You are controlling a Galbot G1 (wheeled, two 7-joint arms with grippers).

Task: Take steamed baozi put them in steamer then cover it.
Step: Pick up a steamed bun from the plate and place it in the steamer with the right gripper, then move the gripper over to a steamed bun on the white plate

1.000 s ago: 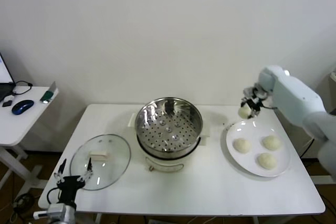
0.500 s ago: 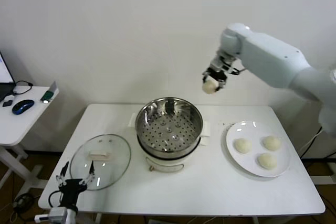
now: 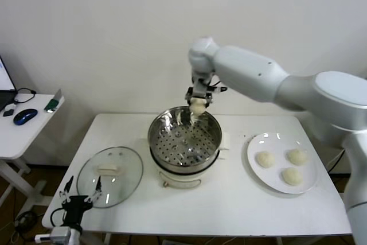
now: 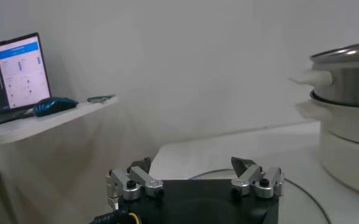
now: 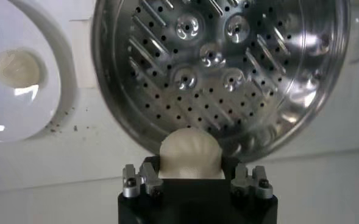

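Note:
My right gripper (image 3: 198,104) is shut on one cream-white baozi (image 3: 197,108) and hangs just above the back rim of the steamer (image 3: 158,125). From the right wrist view the held baozi (image 5: 190,151) sits between the fingers of the right gripper (image 5: 190,164), with the steamer's perforated floor (image 5: 222,67) bare below it. Three more baozi (image 3: 264,159) (image 3: 297,155) (image 3: 291,176) lie on the white plate (image 3: 279,162) to the right. My left gripper (image 3: 80,198) (image 4: 194,167) is open and idle at the table's front left corner.
A round glass lid (image 3: 125,163) with a pale handle lies flat left of the steamer, just beyond the left gripper. A side table (image 3: 23,130) with a mouse and laptop stands further left. The white wall is close behind the steamer.
The right arm has swung left with the baozi, from above the plate to over the steamer's back rim, and come higher. The left gripper has barely moved.

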